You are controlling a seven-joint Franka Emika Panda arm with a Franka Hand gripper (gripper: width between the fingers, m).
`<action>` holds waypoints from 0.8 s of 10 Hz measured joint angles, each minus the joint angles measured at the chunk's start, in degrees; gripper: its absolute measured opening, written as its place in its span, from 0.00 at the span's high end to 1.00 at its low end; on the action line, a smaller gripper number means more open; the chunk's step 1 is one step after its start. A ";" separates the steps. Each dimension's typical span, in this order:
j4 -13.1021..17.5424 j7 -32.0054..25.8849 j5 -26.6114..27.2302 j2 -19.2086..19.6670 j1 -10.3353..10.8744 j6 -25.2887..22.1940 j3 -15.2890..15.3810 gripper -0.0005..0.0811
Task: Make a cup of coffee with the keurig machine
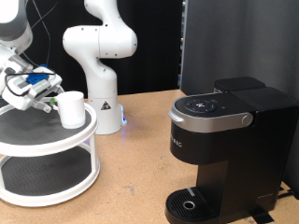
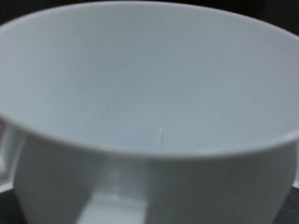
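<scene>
The white cup [image 1: 72,107] stands upright on the top shelf of a round white two-tier stand [image 1: 37,140] at the exterior view's left. My gripper [image 1: 47,97] hangs just beside the cup, on its left in that view, at about the cup's height. In the wrist view the cup [image 2: 149,84] fills nearly the whole picture, very close, its pale inside and rim facing the camera; no fingers show there. The black keurig machine [image 1: 227,140] sits at the exterior view's right, lid down, with its round drip tray [image 1: 192,203] bare.
A second white robot arm [image 1: 98,56] stands on the wooden table behind the stand. A dark panel [image 1: 238,42] rises behind the keurig machine. Open tabletop [image 1: 135,177] lies between the stand and the machine.
</scene>
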 joint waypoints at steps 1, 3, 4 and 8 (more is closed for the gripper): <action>0.00 -0.38 0.28 0.39 0.02 0.14 0.00 0.00; 0.00 -0.45 0.53 0.72 0.17 0.44 0.00 0.02; 0.00 -0.45 0.55 0.89 0.22 0.45 0.00 0.02; 0.05 -0.47 0.55 1.19 0.24 0.17 0.00 0.62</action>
